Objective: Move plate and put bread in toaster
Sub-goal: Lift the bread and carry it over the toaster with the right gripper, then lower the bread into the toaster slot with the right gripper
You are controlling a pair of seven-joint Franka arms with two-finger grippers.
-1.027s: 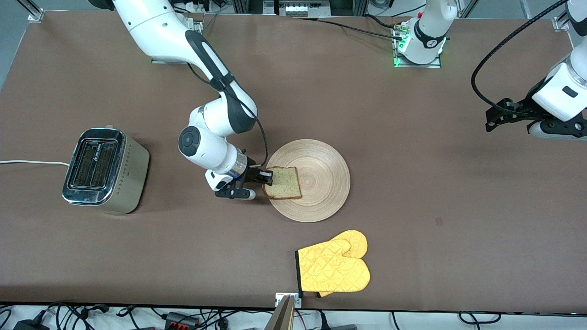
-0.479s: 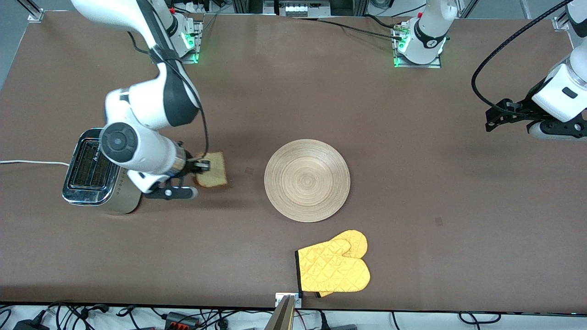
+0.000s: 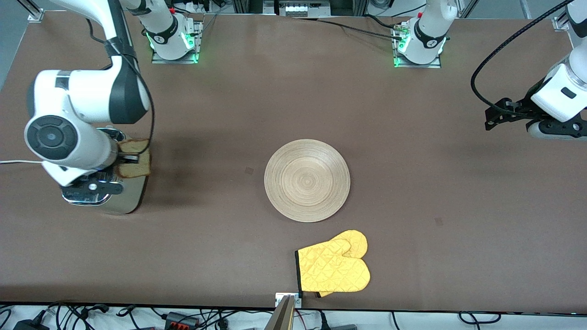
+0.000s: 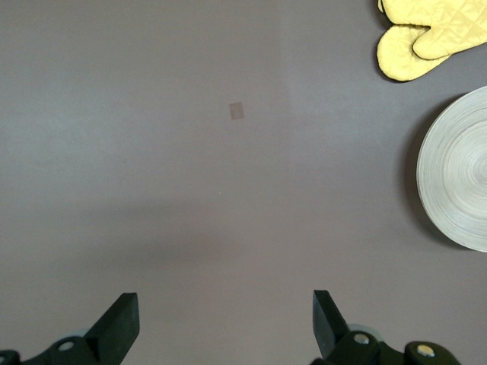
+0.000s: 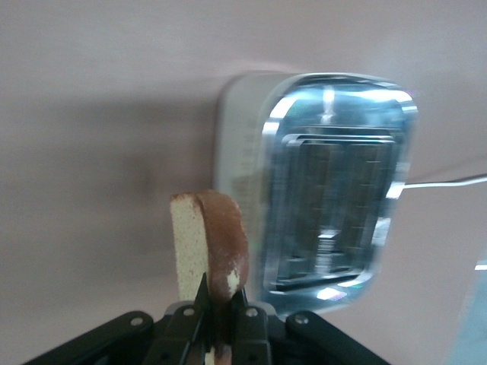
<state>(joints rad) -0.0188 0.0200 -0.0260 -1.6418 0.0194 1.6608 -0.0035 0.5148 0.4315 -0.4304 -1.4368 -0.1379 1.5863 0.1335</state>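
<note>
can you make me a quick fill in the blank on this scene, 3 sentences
1. The right gripper is shut on the ____.
2. The held slice hangs over the ____, not yet in a slot.
3. The yellow oven mitt lies nearer to the front camera than the empty wooden ____.
The left gripper waits open over bare table.

Missing words: bread; toaster; plate
</note>
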